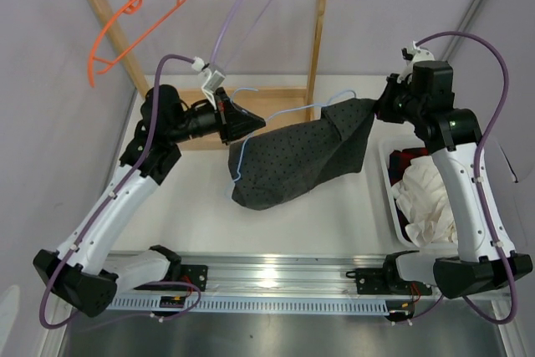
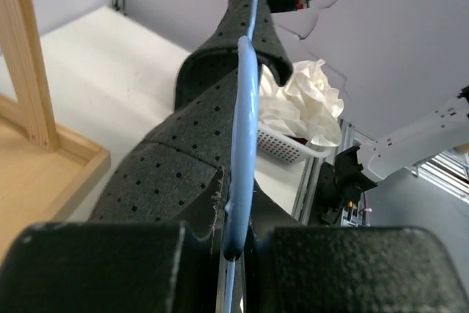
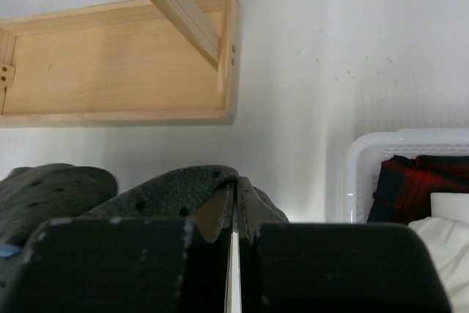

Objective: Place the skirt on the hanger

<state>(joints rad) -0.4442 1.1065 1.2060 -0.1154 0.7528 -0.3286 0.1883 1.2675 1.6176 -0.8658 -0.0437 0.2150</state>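
Left pincer point(image 1: 251, 127) was clenched on the light-blue wire hanger point(image 1: 242, 155); in the left wrist view the wire point(image 2: 245, 108) ran up from between the closed fingers point(image 2: 102, 269). Right pincer point(image 1: 380, 108) was clenched too, pinching the top right corner of the skirt point(image 1: 301, 160); in the right wrist view dotted fabric point(image 3: 172, 188) sat right at the closed tips point(image 3: 234, 214).

Skirt hung stretched between the two pincers, high at the right and sagging low at the left near the desk point(image 1: 192, 206). The charcoal fabric point(image 2: 183, 152) lay draped along the hanger wire, and part of the wire was hidden by it. A blue loop stuck out at the skirt's left edge; another stretch showed above it near the right pincer.

Behind them stood a wooden rack point(image 1: 318, 31) with an orange hanger point(image 1: 134, 22) and a purple hanger point(image 1: 242, 14) on its top bar. At the right of the desk sat a white basket point(image 1: 389, 181) holding a white cloth point(image 1: 426, 198) and a dark red plaid cloth point(image 1: 410, 159), beside the right arm.
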